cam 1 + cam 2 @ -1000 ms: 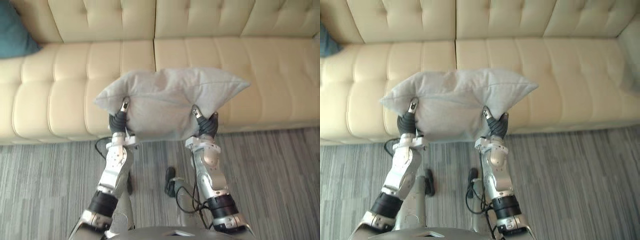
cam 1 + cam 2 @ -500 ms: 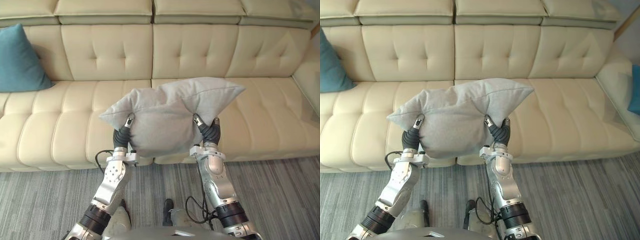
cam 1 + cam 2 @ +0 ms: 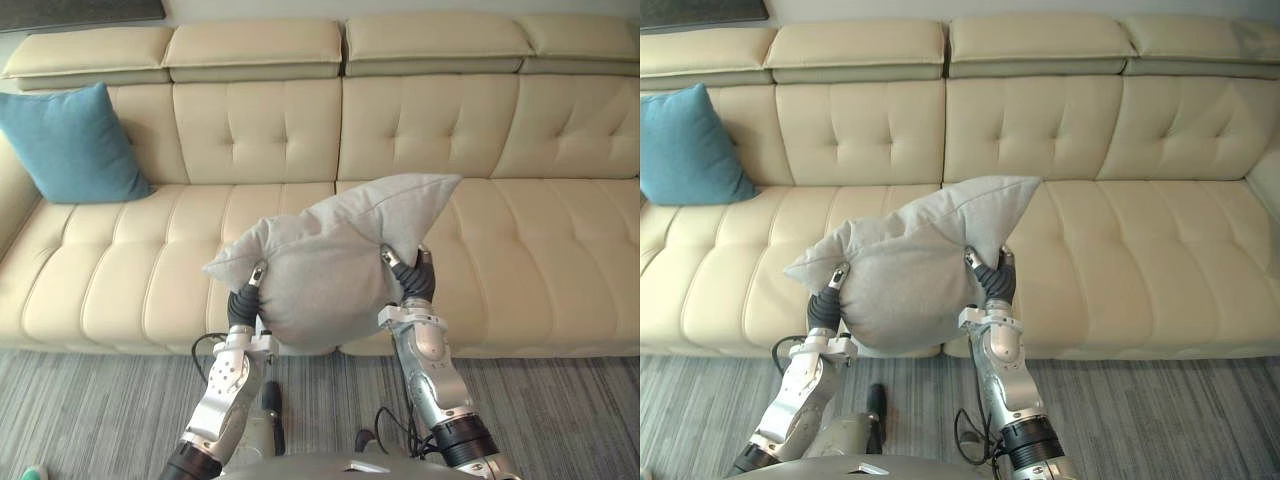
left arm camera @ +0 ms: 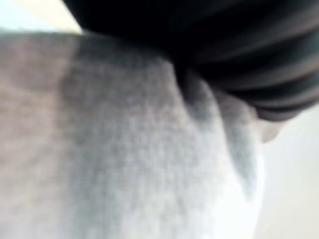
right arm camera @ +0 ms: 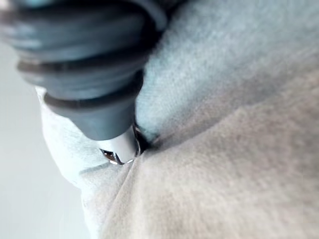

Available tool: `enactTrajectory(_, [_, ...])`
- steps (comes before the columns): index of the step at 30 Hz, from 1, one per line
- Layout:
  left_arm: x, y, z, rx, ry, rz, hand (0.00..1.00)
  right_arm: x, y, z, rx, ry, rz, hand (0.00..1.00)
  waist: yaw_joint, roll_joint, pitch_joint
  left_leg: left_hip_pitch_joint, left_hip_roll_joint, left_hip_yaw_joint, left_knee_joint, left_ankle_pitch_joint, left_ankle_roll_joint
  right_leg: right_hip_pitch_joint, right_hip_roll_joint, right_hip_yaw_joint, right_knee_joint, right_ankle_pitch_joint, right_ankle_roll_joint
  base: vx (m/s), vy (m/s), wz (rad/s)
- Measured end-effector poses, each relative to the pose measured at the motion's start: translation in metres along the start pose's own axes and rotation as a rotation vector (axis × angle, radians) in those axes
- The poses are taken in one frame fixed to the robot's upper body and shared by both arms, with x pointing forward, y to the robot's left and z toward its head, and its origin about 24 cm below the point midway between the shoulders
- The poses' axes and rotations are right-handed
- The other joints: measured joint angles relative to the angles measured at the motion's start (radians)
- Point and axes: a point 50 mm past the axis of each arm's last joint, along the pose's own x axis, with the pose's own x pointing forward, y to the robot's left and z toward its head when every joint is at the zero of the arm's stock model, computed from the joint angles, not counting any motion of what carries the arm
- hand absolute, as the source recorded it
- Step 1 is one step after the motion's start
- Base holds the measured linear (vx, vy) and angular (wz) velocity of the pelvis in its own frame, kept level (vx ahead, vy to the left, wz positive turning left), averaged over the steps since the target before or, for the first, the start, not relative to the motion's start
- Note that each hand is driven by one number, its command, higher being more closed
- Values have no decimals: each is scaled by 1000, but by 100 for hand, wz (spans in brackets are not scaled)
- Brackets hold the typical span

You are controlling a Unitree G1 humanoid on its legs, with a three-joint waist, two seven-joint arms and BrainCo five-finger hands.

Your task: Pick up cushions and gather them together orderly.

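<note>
While it hangs clear of the seat in the left eye view, the grey cushion (image 3: 325,260) is clamped between both hands. The left hand (image 3: 243,300) pinches the cushion's lower side, its thumb (image 3: 257,272) laid against the near face and its other fingers hidden under the fabric. The right hand (image 3: 412,278) grips the opposite side and sits higher than the left, so the cushion is tilted, with one corner rising past the right hand and another drooping just outside the left hand. A cream tufted sofa (image 3: 520,240) stretches beyond both hands. A teal cushion (image 3: 75,145) leans upright against the sofa's backrest, well apart from the left hand on its outer side. Grey striped carpet (image 3: 90,400) lies below the hands.

From the right eye view, the same hold shows, the grey cushion bulging between the two wrists.

In the left wrist view, the dark ribbed cover (image 4: 224,50) presses into grey fabric, which dents beside it.

In the right wrist view, a silver finger (image 5: 119,147) past the ribbed cover sinks into a fold of the grey cushion, the cloth creased around it.
</note>
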Motion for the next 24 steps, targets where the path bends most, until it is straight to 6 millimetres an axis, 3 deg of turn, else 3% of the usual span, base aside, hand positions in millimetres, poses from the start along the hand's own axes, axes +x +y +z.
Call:
enactTrajectory(3, [-3,3,-4,5,23,9,100,-1,0,-2,-2,13,9,100,-8,-9,-4,43,-22,56,52,-73,43,-95,-30,105,249,-1,80,291,207,-41])
enactTrajectory(4, [-5,4,-5,8,29,14,100,-1,1,-3,-3,21,17,100,-10,-9,-4,75,-23,72,59,-90,53,-144,-30,128,383,24,119,292,125,-32])
enactTrajectory(5, [-6,6,-6,14,35,15,100,-1,1,-6,-4,31,19,100,-16,-9,-4,106,-23,73,55,-97,62,-174,-29,134,481,65,130,280,96,-15])
enactTrajectory(7, [-7,9,-7,25,45,20,100,-2,2,-11,-13,51,20,100,-28,-13,-5,171,-20,71,28,-105,72,-214,-30,125,610,51,71,258,0,-1])
enactTrajectory(8, [-7,13,-6,27,39,32,100,-3,4,-13,-20,54,33,100,-30,-15,-6,209,-11,70,-7,-105,71,-250,-27,79,643,-12,22,233,-59,-6])
enactTrajectory(10, [-6,15,-4,28,27,41,100,-2,8,-12,-24,51,52,100,-31,-16,-7,225,3,68,-27,-109,46,-289,-14,53,572,-55,-13,151,-134,-8])
enactTrajectory(12, [-5,16,-3,30,24,42,100,-3,6,-13,-36,55,61,100,-37,-17,-8,229,21,63,-28,-114,13,-294,19,64,341,-39,-21,120,-187,3])
enactTrajectory(13, [-5,16,-2,35,22,38,100,-3,6,-14,-43,56,62,100,-41,-32,-6,228,15,50,-13,-124,-4,-269,25,78,205,34,-15,111,-179,43])
enactTrajectory(14, [-3,17,-1,53,18,23,100,-4,5,-15,-44,59,60,100,-59,-78,-3,221,-13,23,26,-154,-28,-250,1,101,141,155,30,164,-309,59])
enactTrajectory(15, [-1,11,-7,41,47,19,100,-3,-2,-16,-75,68,56,100,-62,-36,-1,196,30,-19,80,-178,-52,-236,29,73,146,144,24,131,-256,50])
enactTrajectory(17, [-1,7,-7,36,49,-8,100,0,-6,-13,-95,58,60,100,-45,5,-6,175,87,-35,89,-196,-75,-218,89,50,66,179,-6,79,-158,-8])
enactTrajectory(21, [1,5,-4,35,36,-16,100,0,-5,-11,-92,46,62,100,-44,8,-8,228,120,-35,-28,-141,-108,-138,138,44,-98,260,-38,91,-142,-11])
enactTrajectory(24, [3,2,3,24,1,-27,100,2,0,5,-67,-19,78,100,-41,8,-8,256,131,-13,-69,-132,-116,-90,154,58,-195,307,-48,61,-54,-18])
